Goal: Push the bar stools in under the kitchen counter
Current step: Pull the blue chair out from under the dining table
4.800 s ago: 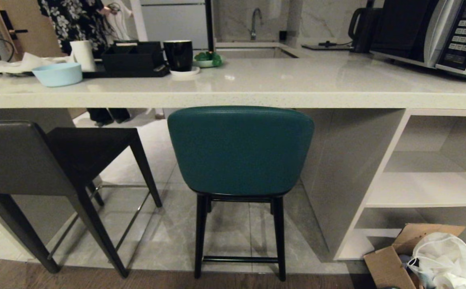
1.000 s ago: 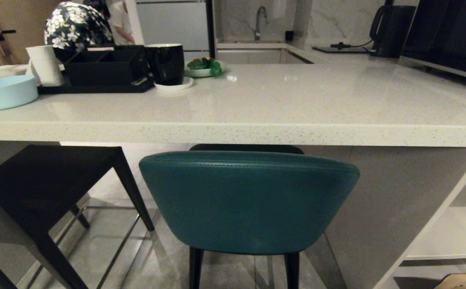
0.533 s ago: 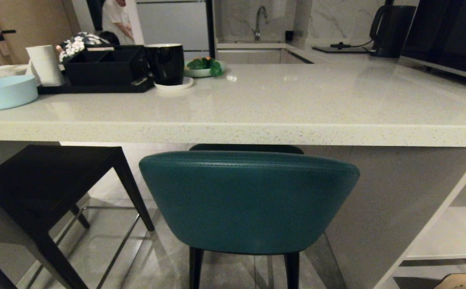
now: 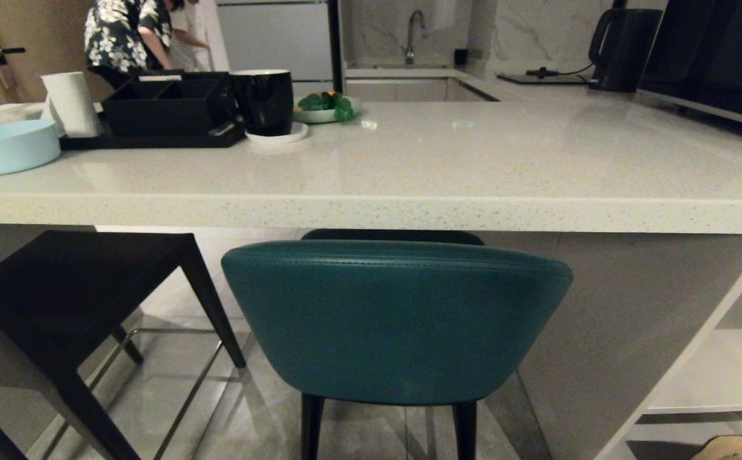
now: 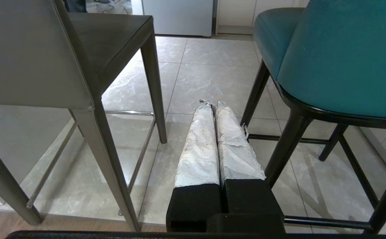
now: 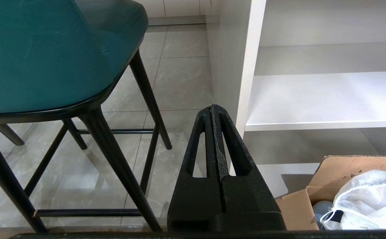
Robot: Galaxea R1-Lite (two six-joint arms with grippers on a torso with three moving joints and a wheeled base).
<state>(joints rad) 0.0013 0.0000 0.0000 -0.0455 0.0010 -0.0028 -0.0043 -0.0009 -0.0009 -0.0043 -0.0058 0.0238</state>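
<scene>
The teal bar stool stands straight ahead, its curved backrest just below the front edge of the kitchen counter and its seat reaching under the slab. The dark grey-brown bar stool stands to its left, turned at an angle. Neither gripper shows in the head view. My left gripper, with white-wrapped fingers, is shut and empty, low between the grey stool and the teal stool. My right gripper is shut and empty, between the teal stool and the counter's white shelves.
On the counter stand a light blue bowl, a black organiser tray, a black mug, a kettle and a microwave. A person moves behind it. A cardboard box with a white bag sits by the shelves.
Since the earliest frame the camera has come closer to the counter and the teal stool. In the last second only the person behind the counter has straightened up.
</scene>
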